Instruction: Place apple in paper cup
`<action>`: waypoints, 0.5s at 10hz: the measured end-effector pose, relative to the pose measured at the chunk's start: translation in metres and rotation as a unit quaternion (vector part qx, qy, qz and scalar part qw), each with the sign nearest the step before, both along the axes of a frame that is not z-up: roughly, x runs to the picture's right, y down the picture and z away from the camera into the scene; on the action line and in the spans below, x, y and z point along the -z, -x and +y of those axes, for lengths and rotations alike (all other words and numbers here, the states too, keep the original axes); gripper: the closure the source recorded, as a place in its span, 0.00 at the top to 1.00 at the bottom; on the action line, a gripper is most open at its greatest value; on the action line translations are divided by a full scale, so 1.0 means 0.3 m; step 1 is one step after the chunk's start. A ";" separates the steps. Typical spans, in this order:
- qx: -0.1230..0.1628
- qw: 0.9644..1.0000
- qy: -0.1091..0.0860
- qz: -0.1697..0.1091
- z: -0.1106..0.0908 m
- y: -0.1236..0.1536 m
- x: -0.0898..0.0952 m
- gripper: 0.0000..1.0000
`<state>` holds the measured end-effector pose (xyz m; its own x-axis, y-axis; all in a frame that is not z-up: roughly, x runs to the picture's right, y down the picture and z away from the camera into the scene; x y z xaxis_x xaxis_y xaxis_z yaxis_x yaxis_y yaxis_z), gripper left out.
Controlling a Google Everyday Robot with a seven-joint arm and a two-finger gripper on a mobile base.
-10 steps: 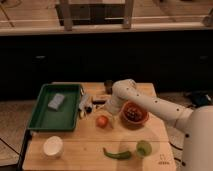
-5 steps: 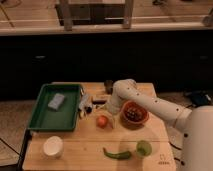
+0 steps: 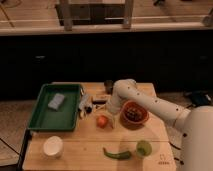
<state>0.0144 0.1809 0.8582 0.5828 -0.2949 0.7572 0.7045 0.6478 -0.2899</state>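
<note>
The small round orange-red apple lies mid-surface on the pale wooden surface, well apart from the short white paper cup at the near left. The white arm's gripper hangs just right of the apple; whether it is spread or closed, I cannot tell. A reddish-brown bowl sits to the right.

Pale wooden surface. Small round orange-red apple sits near centre, just left of a reddish-brown bowl of dark fruits. Short white paper cup is upright at front left, well apart from the apple. Gripper is low, between the green rectangular tray and the white arm, behind the apple. Long green chilli pepper lies front right.
</note>
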 end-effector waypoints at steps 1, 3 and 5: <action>-0.001 1.000 0.002 -0.001 0.001 -0.002 -0.001 0.80; -0.004 1.000 0.005 -0.003 0.001 -0.002 -0.004 0.80; -0.005 1.000 0.008 -0.005 0.001 -0.003 -0.007 0.80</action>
